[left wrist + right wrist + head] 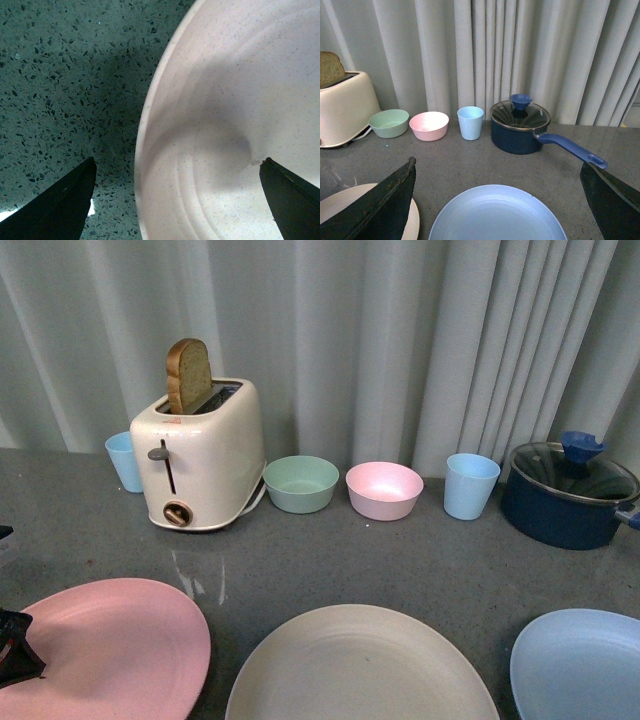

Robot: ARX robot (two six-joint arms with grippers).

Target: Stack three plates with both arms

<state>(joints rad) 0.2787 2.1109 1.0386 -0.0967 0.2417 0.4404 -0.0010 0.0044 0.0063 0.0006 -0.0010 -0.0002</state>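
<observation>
Front view: three wide, shallow plates lie in a row along the near edge of a grey speckled worktop [400,560], each apart from the next. The pink plate [110,645] is on the left, the beige plate [360,665] in the middle and the light blue plate [585,660] on the right. None is stacked yet. Further back, well apart from them, stand a toaster [200,460], a green bowl [300,483], a pink bowl [384,490] and a pot [568,495].

The left claw [177,161] is spread open and straddles the pink plate's rim, one finger over bare worktop and the other over the plate's inside. Whether it touches the plate cannot be told. The right claw [497,162] is also spread wide and holds nothing, with the light blue plate below and ahead of it.

The plates look stiff, matte and fairly light. The thin raised rim seems the only place to pinch, with one finger outside and under it and one inside. Held by one edge, a plate will likely tip downward. It may also slide on the smooth worktop as a finger pushes beneath.
</observation>
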